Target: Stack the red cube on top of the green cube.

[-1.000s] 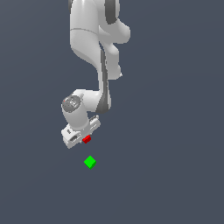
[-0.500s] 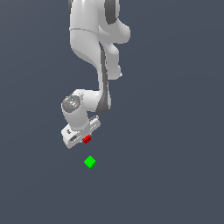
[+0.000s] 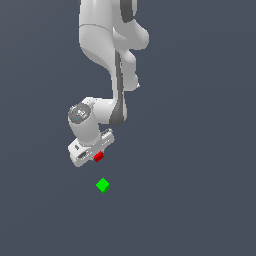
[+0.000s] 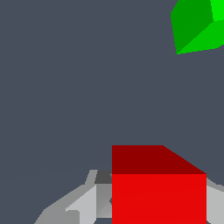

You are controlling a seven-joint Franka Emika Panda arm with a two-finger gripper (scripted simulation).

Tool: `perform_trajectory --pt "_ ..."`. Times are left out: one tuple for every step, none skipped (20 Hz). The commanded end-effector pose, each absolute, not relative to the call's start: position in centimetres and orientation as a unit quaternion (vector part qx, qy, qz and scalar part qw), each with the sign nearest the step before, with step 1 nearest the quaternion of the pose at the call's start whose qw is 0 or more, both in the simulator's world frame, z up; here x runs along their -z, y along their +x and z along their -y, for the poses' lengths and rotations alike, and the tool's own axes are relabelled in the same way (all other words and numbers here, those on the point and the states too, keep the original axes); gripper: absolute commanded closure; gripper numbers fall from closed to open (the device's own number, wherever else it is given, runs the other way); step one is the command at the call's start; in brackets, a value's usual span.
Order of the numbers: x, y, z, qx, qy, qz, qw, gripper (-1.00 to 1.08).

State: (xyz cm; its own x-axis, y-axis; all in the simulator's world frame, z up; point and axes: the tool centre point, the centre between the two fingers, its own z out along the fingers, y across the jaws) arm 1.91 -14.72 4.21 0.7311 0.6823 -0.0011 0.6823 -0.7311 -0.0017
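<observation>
The red cube (image 3: 98, 157) sits between the fingers of my white gripper (image 3: 95, 159), low over the dark grey floor. In the wrist view the red cube (image 4: 159, 192) fills the gap, with a grey finger (image 4: 89, 201) flush against one side and the other finger touching the opposite side. My gripper is shut on it. The green cube (image 3: 102, 185) lies on the floor a short way in front of the gripper, apart from the red one. It shows as a green cube (image 4: 197, 26) at the edge of the wrist view.
The white arm (image 3: 107, 45) rises behind the gripper towards the top of the exterior view. The plain dark grey floor (image 3: 190, 190) lies all around the two cubes.
</observation>
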Motion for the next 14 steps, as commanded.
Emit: perform_trajectory --pt "-5.8 1.9 14.7 0.000 -0.930 0.367 0.000 1.08" --pt "-6.6 1.9 14.7 0.000 -0.930 0.367 0.000 1.08" --pt "-7.3 1.9 14.7 0.000 -0.930 0.367 0.000 1.08" --pt "-8.1 1.9 14.7 0.000 -0.930 0.367 0.000 1.08" --pt "-8.7 1.9 14.7 0.000 -0.930 0.367 0.000 1.08" --pt "-9.3 1.9 14.7 0.000 -0.930 0.367 0.000 1.08" --pt "-9.9 1.9 14.7 0.000 -0.930 0.367 0.000 1.08" --pt "-10.4 1.9 14.7 0.000 -0.930 0.367 0.000 1.08" --pt "-10.8 1.9 14.7 0.000 -0.930 0.367 0.000 1.08" --pt "-11.2 1.9 14.7 0.000 -0.930 0.367 0.000 1.08" --pt "-11.5 2.0 14.7 0.000 -0.930 0.367 0.000 1.08" --pt "-11.7 2.0 14.7 0.000 -0.930 0.367 0.000 1.08" --pt "-11.9 2.0 14.7 0.000 -0.930 0.367 0.000 1.08" --pt "-12.0 2.0 14.7 0.000 -0.930 0.367 0.000 1.08"
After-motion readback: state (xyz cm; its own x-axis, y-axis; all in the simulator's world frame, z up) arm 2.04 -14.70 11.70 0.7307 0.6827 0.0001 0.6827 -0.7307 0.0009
